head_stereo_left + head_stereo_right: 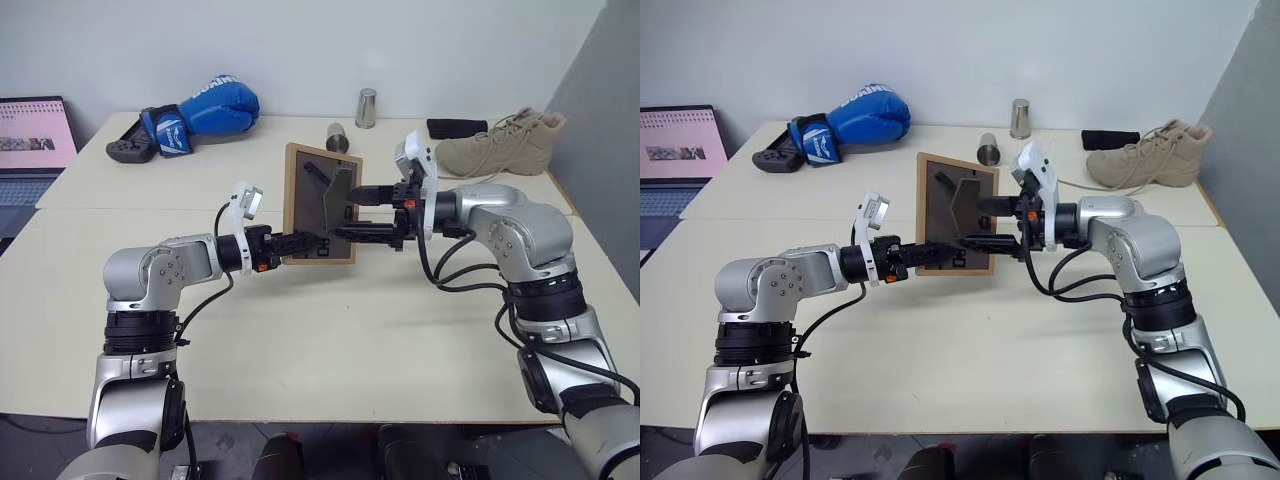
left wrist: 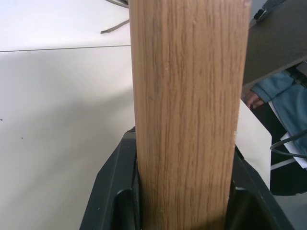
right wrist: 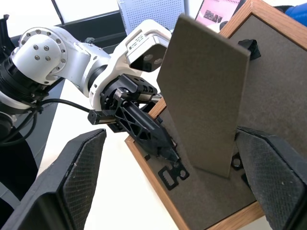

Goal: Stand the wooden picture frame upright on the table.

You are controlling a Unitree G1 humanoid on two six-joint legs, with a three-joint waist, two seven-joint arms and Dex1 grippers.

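The wooden picture frame [image 1: 305,190] is held up off the table [image 1: 330,340], its dark grey back turned toward me. My left gripper [image 1: 300,243] is shut on the frame's left edge, near the lower corner; in the left wrist view the light wood [image 2: 187,110] sits clamped between the black fingers [image 2: 112,191]. The fold-out stand [image 3: 204,96] angles out from the back. My right gripper [image 1: 350,212] comes in from the right, open, with one finger above and one below the stand [image 1: 338,195], not clamped on it. The picture side is hidden.
At the back of the table lie a blue boxing glove [image 1: 205,112], a black game controller [image 1: 130,150], two metal cups [image 1: 367,107] [image 1: 337,137], a flat black object [image 1: 457,127] and a tan boot [image 1: 505,143]. A laptop [image 1: 35,140] stands off the left edge.
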